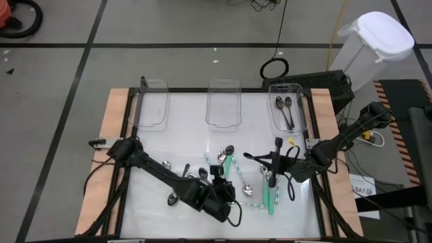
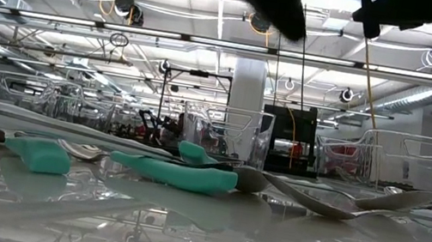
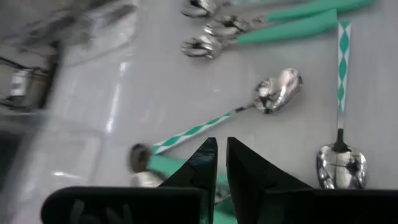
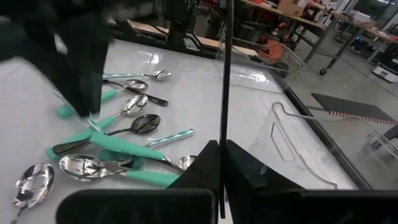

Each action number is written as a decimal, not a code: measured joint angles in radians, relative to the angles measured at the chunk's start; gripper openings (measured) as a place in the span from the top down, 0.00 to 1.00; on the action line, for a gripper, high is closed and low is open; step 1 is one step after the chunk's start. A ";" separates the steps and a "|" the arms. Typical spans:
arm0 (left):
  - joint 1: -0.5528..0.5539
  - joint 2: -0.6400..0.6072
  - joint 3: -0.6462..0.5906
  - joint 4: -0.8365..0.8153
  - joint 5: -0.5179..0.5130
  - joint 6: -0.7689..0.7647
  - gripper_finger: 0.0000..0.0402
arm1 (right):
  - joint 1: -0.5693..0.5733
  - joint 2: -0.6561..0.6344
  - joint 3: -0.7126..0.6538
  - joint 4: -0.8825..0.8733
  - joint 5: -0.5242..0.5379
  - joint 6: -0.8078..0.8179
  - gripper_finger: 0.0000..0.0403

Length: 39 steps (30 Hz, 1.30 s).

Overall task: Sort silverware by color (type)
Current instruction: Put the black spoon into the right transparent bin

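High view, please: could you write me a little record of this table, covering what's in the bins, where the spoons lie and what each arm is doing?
Left bin: empty
Middle bin: empty
Right bin: two dark spoons
Loose spoons: mixed pile mid-table, not yet sorted
Left gripper: shut, holding nothing, above the pile
Right gripper: shut, at the pile's right side

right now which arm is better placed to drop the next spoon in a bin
Right. The right gripper is shut on a thin dark spoon handle and sits nearest the clear plastic bin already holding two dark spoons. The left gripper is well above the spoon pile, apparently holding nothing.
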 joint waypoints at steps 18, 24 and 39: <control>0.046 -0.501 -0.925 1.061 0.112 0.166 0.91 | -0.043 0.000 0.001 -0.012 0.222 0.101 0.99; 0.067 -0.623 -1.136 1.297 0.112 0.106 0.91 | -0.165 0.000 0.076 -0.039 0.232 0.053 0.99; 0.067 -0.616 -1.116 1.211 0.145 0.027 0.91 | -0.549 -0.001 0.329 -0.643 0.127 0.186 0.99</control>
